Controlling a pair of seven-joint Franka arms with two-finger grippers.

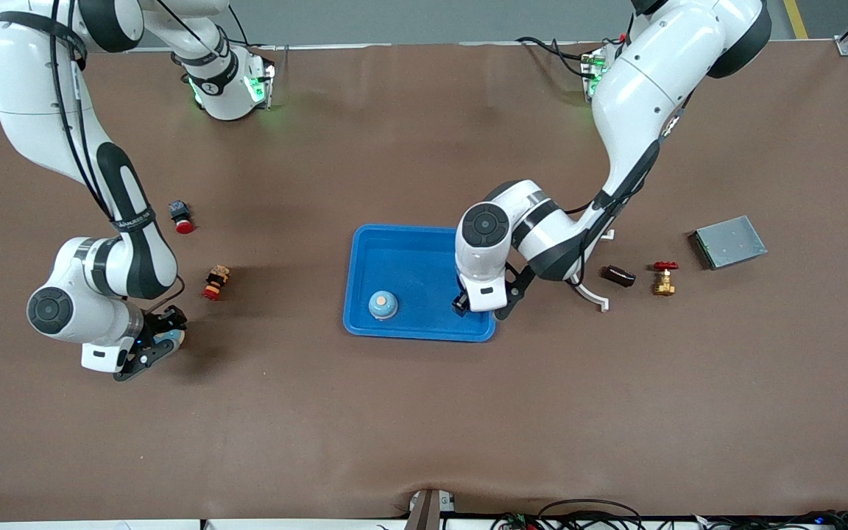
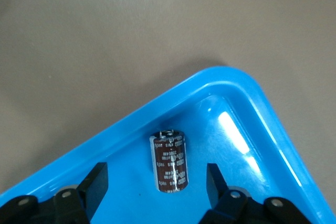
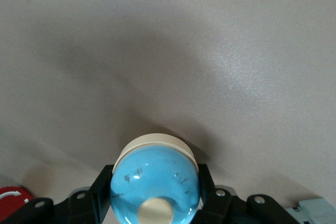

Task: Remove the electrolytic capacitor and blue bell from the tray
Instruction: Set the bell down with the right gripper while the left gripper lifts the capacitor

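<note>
Nearest the front camera, toward the right arm's end of the worktop (image 1: 424, 412), the right hand (image 1: 163, 342) pinches a blue bell (image 3: 155, 190) between its fingers (image 3: 100, 192) just above the brown surface. Farther in, a blue tray (image 1: 365, 254) sits mid-worktop, with a second bell (image 1: 383, 304) inside. The left hand (image 2: 157, 182) hangs over the tray's corner toward the left arm's end, spread, and the capacitor (image 2: 169, 161) lies loose on the tray floor between its fingers.
</note>
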